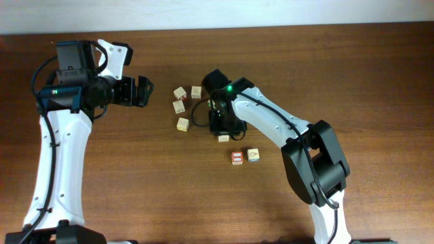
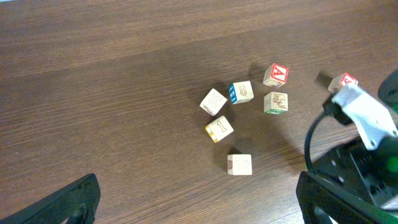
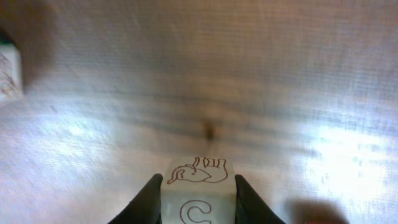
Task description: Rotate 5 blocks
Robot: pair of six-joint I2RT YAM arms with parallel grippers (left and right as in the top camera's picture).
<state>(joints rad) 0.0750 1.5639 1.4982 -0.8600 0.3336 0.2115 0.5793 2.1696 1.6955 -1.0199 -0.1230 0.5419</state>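
Several pale wooden blocks lie mid-table: a loose cluster (image 1: 180, 107) left of my right gripper (image 1: 221, 133), then a red-framed block (image 1: 237, 158) and a blue-edged block (image 1: 253, 154) nearer the front. In the right wrist view, my right gripper (image 3: 198, 182) is shut on a block (image 3: 199, 177) printed with an elephant and a C. Both fingers press its sides. In the overhead view a pale block (image 1: 223, 137) shows at that gripper's tip. My left gripper (image 1: 144, 91) (image 2: 199, 199) hovers left of the cluster, open with nothing between its fingers.
The right arm (image 2: 364, 124) and its black cable fill the right of the left wrist view, close to the blocks (image 2: 239, 164). Another cube (image 3: 7, 74) shows at the far left of the right wrist view. The table's back edge (image 1: 271, 27) runs along the top.
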